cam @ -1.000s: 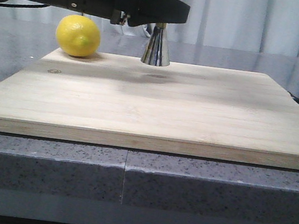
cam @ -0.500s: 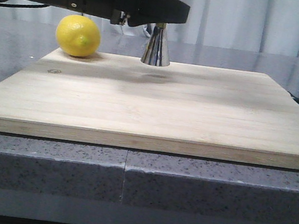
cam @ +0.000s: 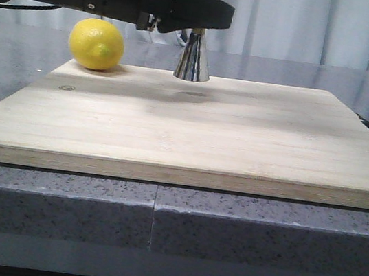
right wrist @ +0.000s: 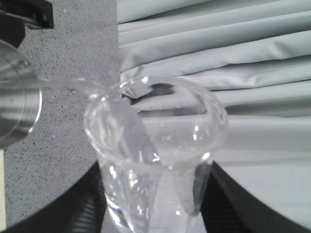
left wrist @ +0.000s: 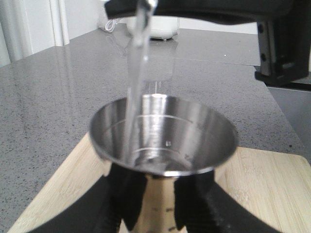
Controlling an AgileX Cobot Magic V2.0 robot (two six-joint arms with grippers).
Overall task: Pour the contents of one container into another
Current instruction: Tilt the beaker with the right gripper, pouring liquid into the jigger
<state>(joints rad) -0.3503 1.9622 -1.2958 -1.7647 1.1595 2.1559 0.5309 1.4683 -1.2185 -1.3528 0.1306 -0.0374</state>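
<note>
Left wrist view: jigger [left wrist: 163, 141] is gripped between left fingers [left wrist: 121, 204].
Beaker [right wrist: 155, 160]: tilted, clamped between right fingers [right wrist: 85, 204].
Progress: stream [left wrist: 136, 82] is being poured; emptying remains.

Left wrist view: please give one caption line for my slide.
Clear stream falls into the steel jigger held by the left gripper.

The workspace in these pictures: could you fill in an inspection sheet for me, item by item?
Surface: pale wooden board on a grey speckled counter.
Job's things: clear glass beaker tilted, a thin stream of clear liquid falling into the shiny steel jigger.
Clutter: yellow lemon on the board, beside the jigger.
Grippers: left gripper clamps the jigger; right gripper holds the beaker.
Cables: black cable along the left arm.
Surroundings: grey curtain behind.
</note>
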